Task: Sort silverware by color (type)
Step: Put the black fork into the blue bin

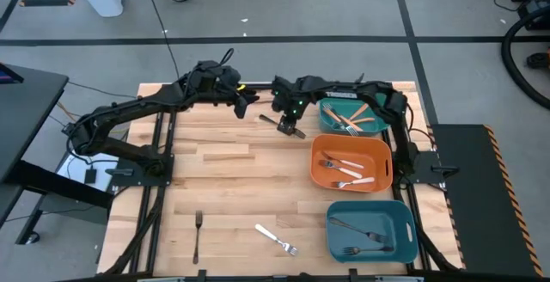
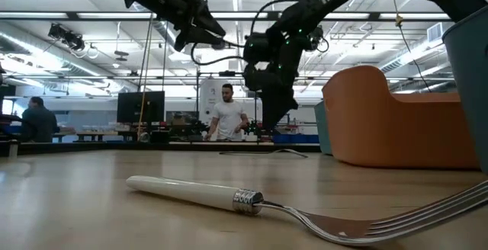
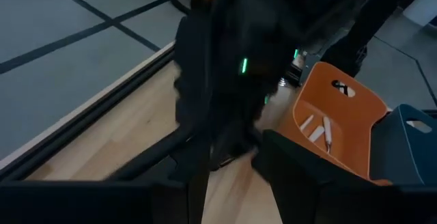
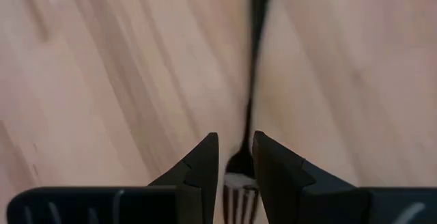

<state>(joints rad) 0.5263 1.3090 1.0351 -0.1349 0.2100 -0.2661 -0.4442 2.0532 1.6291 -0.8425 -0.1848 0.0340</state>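
A dark grey metal fork [image 1: 270, 119] lies at the far middle of the table, and my right gripper [image 1: 290, 129] stands over its tined end, part open. The right wrist view shows the fork's handle [image 4: 258, 19] running away from the right gripper [image 4: 235, 159]. My left gripper [image 1: 247, 104] hovers open just left of it near the far edge, touching nothing. A second dark fork [image 1: 198, 235] and a white-handled fork [image 1: 275, 238] lie flat near the table's near edge. My right gripper holds its two fingers part open above the dark fork's neck [image 4: 244, 138], just behind the tines, coming from above and pointing down. The fingers hover over the fork. The handle stretches out on the wood.
Three bins stand in a row along the right side: a far teal bin [image 1: 339, 108] holding orange-handled forks, an orange bin [image 1: 314, 157] holding white-handled forks, and a near teal bin [image 1: 331, 230] holding dark forks. People stand in the room beyond the far edge.
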